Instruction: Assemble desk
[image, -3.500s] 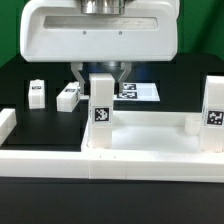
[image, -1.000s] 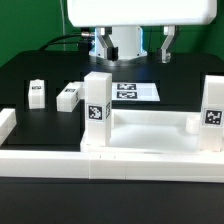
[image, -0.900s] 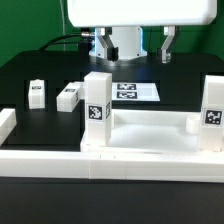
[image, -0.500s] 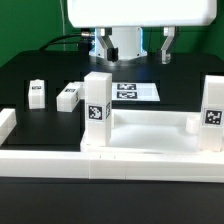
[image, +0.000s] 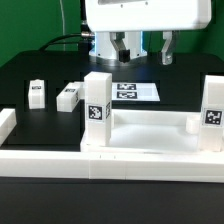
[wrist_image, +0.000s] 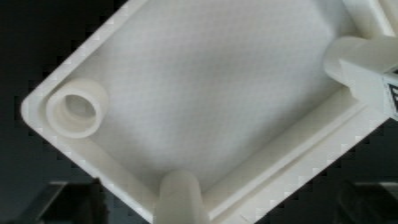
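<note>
Nearest the exterior camera, the long white border wall (image: 120, 162) is lying across the dark counter (image: 30, 70). Just behind it, the tabletop (image: 150, 128) is resting rim-up. The first leg (image: 98, 100) is standing upright on it toward the exterior view's left and the second leg (image: 213, 110) toward its right, with their tags facing the camera. Farther back on the left, the third leg (image: 38, 93) and the fourth leg (image: 68, 96) are lying loose near each other, apart from the tabletop. Beyond them, the marker board (image: 135, 91) is lying flat. Farthest back, the gripper (image: 142, 48) is hovering above the counter, its fingers (image: 119, 47) spread with nothing between them. The wrist view is looking down onto the tabletop (wrist_image: 214, 90), showing a round corner socket (wrist_image: 79, 108).
</note>
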